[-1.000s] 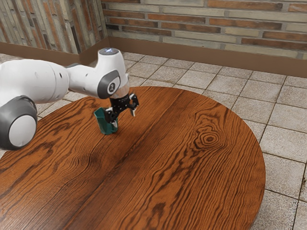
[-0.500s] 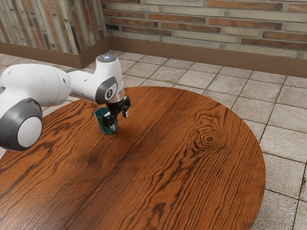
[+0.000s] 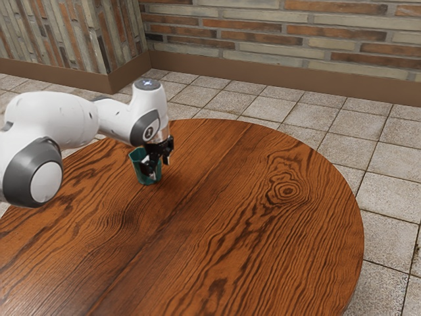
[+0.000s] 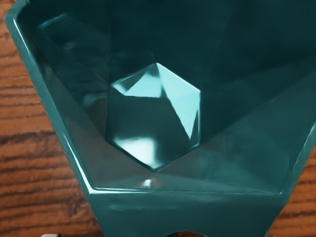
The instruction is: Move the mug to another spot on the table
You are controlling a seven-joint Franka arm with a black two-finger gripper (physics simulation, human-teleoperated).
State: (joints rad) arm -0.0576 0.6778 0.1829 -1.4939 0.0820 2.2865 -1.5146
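We're looking at a round wooden table (image 3: 263, 217): reddish-brown top, heavy grain running across it, and a knot ring showing toward the exterior view's right. It's standing on a tiled floor (image 3: 395, 145). A teal mug (image 3: 139, 172) is sitting directly on the top, upright with its mouth facing up. It's toward the exterior view's left, near the far edge but set in from it. In the wrist view we're seeing down into the mug (image 4: 153, 123): faceted walls, with a hexagonal bottom catching light. The table (image 4: 29, 148) grain is showing just beside its outer wall on both sides.
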